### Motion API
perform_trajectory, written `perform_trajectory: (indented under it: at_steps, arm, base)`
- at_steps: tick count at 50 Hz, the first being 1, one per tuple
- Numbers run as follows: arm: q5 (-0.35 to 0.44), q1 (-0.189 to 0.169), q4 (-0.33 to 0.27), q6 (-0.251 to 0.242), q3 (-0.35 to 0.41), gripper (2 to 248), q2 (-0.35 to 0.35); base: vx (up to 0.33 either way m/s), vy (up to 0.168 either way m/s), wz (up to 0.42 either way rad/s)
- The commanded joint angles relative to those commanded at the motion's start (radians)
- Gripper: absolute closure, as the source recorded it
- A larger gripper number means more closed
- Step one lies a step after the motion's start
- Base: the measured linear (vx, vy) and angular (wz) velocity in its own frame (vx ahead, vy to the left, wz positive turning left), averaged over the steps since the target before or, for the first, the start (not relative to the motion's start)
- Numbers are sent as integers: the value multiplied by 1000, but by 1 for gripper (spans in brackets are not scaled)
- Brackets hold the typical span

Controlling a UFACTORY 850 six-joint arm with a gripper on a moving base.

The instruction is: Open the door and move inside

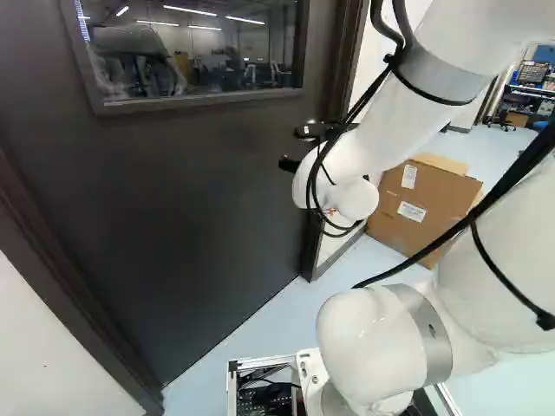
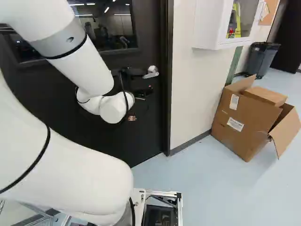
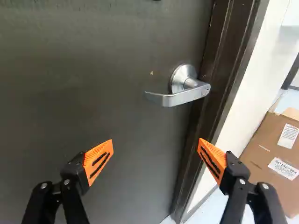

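Near the door's latch edge in the right base view is my gripper (image 2: 136, 82), partly hidden by the wrist; the silver lever handle (image 2: 151, 72) shows just beside it. The dark door (image 1: 199, 191) stands shut in its frame, with a window in its upper part. In the wrist view the gripper (image 3: 155, 151) is open, its orange fingertips wide apart with nothing between them. The lever handle (image 3: 187, 93) lies ahead of the fingers, untouched, its lever about level.
An opened cardboard box (image 2: 244, 117) stands on the floor against the white wall (image 2: 193, 84), right of the door frame (image 2: 166, 94). A white wall cabinet (image 2: 207, 28) hangs above. Farther back is a dark bin (image 2: 261, 57).
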Motion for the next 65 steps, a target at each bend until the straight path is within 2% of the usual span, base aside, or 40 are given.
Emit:
perform_trajectory:
  at_steps: [39, 53, 65]
  arm:
    - [0, 0, 0, 0, -154, 3, -71]
    - [0, -4, 0, 0, -179, 3, -63]
    - [-25, -23, -16, 0, -190, 3, -46]
  base:
    - [0, 0, 0]
    - [0, 0, 0]
    - [0, 0, 0]
